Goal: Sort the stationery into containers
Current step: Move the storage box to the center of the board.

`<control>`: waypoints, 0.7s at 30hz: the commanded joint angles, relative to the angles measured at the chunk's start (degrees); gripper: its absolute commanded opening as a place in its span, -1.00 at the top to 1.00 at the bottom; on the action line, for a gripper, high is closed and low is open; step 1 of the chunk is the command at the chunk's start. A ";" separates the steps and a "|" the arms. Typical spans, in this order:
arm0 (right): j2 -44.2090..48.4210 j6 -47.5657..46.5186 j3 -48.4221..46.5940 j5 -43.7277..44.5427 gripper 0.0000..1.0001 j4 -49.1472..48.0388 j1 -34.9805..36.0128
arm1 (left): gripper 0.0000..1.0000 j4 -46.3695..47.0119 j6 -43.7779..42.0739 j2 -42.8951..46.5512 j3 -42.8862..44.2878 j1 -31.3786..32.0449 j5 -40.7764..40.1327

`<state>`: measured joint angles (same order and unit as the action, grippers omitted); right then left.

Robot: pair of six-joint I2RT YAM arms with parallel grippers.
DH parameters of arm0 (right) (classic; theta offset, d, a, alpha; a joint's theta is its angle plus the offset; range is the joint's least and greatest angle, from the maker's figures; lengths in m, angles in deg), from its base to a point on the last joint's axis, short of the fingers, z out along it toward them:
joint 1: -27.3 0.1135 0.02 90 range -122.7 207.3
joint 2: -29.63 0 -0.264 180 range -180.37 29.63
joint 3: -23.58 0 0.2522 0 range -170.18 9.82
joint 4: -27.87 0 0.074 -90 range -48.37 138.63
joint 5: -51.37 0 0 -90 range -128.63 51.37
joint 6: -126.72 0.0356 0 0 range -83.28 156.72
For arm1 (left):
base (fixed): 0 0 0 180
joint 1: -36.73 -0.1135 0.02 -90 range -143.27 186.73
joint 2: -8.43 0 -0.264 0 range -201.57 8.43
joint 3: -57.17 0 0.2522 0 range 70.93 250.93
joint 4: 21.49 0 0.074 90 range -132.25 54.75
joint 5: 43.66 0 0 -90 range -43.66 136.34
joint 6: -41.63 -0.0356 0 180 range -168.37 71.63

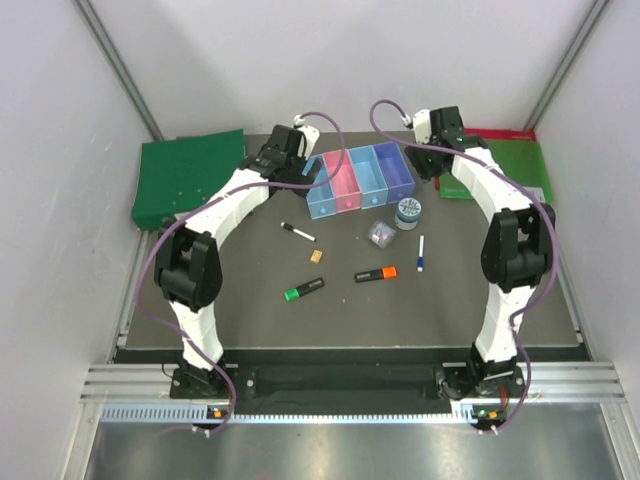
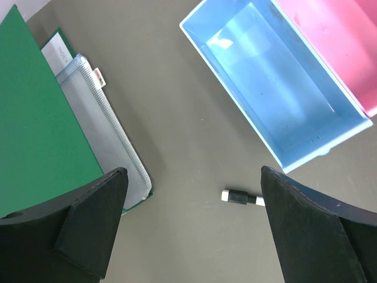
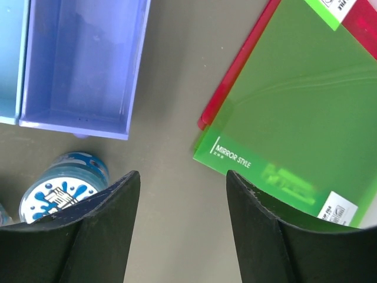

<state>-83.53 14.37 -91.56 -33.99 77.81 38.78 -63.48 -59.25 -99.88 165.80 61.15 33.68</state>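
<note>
Four joined trays (image 1: 358,180): blue, pink, blue, purple. Left gripper (image 2: 193,174), right gripper (image 3: 182,175): jaws apart. Dark table (image 1: 250,310), white walls (image 1: 350,60).

Dark table (image 1: 240,320) with four joined trays (image 1: 345,207), tin (image 1: 408,212), highlighters (image 1: 303,290), marker (image 1: 298,232), pen (image 1: 421,253), green folders (image 1: 190,175)

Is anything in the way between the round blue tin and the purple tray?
Nothing visible is. The round tin stands on the table just in front of the purple tray, with only a strip of bare dark surface between them, and the tray looks empty.
</note>
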 commanded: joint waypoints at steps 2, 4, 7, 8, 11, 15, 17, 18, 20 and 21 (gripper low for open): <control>-1.44 2.13 -4.08 -2.00 -0.23 -1.99 0.38 | -0.98 2.30 2.09 -1.20 2.78 0.45 -2.54; -2.15 2.66 -5.13 -2.88 -0.23 -2.52 0.64 | -0.98 2.56 1.65 -1.11 2.34 0.45 -2.36; -3.90 3.89 -7.68 -3.94 -0.23 -2.61 0.91 | -0.98 3.09 1.12 -1.55 1.72 0.45 -2.36; -4.43 4.15 -8.30 -4.20 -0.22 -2.61 1.08 | -0.98 3.18 0.94 -1.81 1.81 0.53 -2.45; -7.59 4.95 -10.41 -4.29 -0.20 -2.87 1.87 | -0.98 3.27 0.86 -2.95 2.07 0.54 -2.54; -10.84 5.21 -12.61 -4.38 -0.18 -3.05 2.66 | -0.98 3.62 0.85 -4.71 2.42 0.54 -2.54; -12.60 5.47 -14.10 -6.14 -0.18 -3.14 2.93 | -0.98 3.71 0.77 -5.41 2.86 0.62 -2.63; -13.22 5.73 -14.54 -6.14 -0.16 -3.22 3.10 | -0.98 3.88 0.85 -6.11 3.04 0.62 -2.89; -14.79 5.83 -15.77 -6.75 -0.15 -3.14 3.28 | -0.98 4.06 0.77 -6.91 3.65 0.54 -3.07; -15.07 5.91 -16.12 -6.75 -0.13 -3.49 3.28 | -0.98 4.15 0.77 -7.61 3.92 0.54 -3.24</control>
<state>-96.82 18.92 -103.56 -38.84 76.37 40.97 -62.16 -58.59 -105.82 166.69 61.52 31.69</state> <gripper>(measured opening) 0.579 0.990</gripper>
